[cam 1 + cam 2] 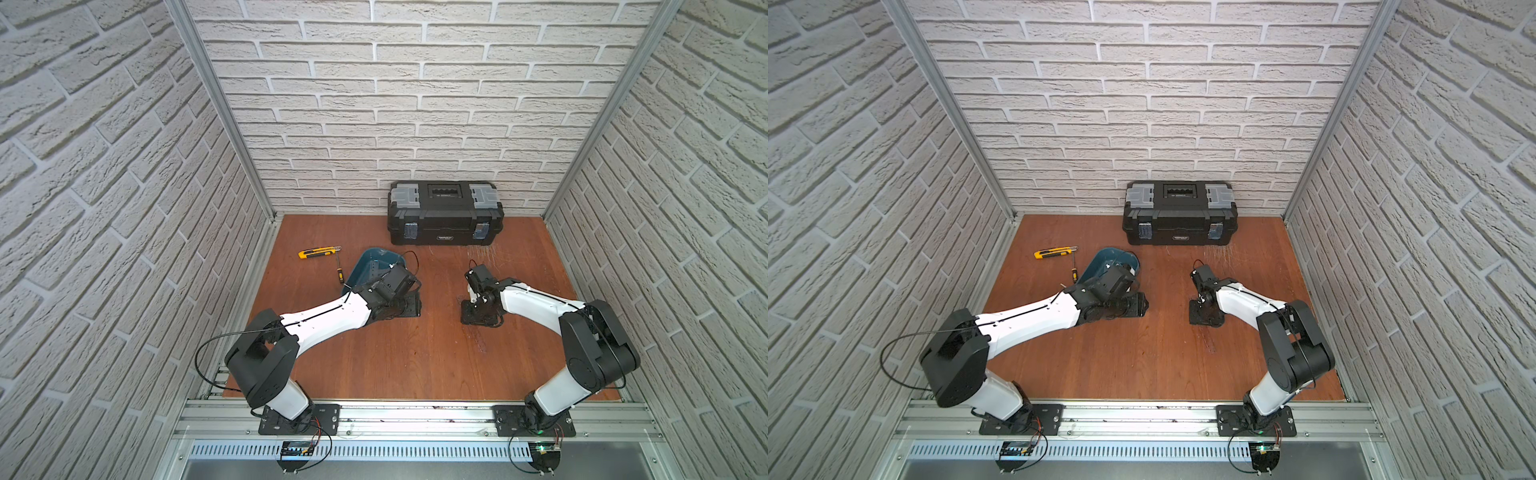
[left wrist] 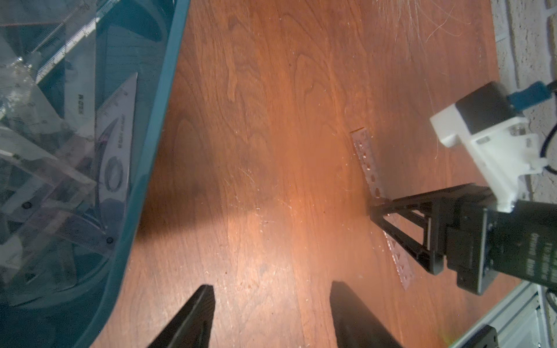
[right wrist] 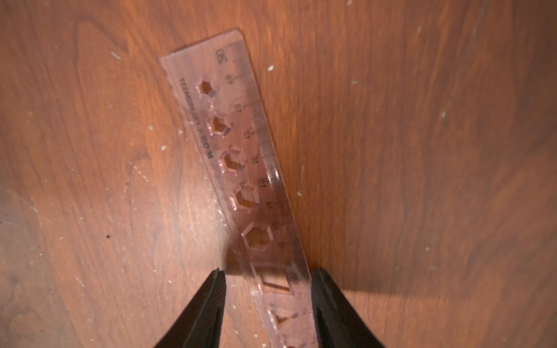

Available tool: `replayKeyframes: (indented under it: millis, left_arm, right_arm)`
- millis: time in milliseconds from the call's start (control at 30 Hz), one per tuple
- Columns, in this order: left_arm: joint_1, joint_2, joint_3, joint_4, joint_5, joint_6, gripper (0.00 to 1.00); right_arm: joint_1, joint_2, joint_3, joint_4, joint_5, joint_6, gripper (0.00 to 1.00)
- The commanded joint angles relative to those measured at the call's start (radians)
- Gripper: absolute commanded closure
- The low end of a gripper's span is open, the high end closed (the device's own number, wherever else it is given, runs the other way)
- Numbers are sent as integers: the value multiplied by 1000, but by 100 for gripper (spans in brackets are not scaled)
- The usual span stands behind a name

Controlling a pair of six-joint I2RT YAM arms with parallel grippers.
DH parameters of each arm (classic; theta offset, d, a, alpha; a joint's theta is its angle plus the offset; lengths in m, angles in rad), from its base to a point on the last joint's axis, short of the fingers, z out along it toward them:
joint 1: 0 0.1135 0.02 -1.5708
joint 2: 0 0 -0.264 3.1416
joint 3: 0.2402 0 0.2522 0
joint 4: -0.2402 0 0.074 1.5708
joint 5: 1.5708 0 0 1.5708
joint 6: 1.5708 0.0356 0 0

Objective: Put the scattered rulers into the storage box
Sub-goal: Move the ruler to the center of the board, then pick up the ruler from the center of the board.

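A pinkish transparent ruler (image 3: 241,168) with hexagon cut-outs lies flat on the wooden table, also seen in the left wrist view (image 2: 367,162). My right gripper (image 3: 269,275) points down and straddles its middle, open. One finger stands against the ruler's edge and the other stands a little apart. The teal storage box (image 1: 370,259) sits at the left centre, partly under my left arm. It holds several clear rulers (image 2: 114,129), strips and set squares. My left gripper (image 2: 272,286) hangs open and empty over bare table beside the box rim (image 2: 159,99).
A black toolbox (image 1: 444,212) stands against the back wall. A yellow utility knife (image 1: 318,252) and a small screwdriver (image 1: 339,272) lie left of the storage box. Brick-pattern walls close in both sides and the back.
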Motion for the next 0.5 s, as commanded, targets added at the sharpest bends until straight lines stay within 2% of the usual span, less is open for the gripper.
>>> replayKeyframes:
  millis: [0,467]
  left_arm:
    - [4,-4,-15,35,4,-4,34]
    - [5,-22,-33,37,-1,-12,34]
  right_arm:
    - [13,-38,-21,13,-39,30,50]
    - [130,-77,-3,0,-32,100,51]
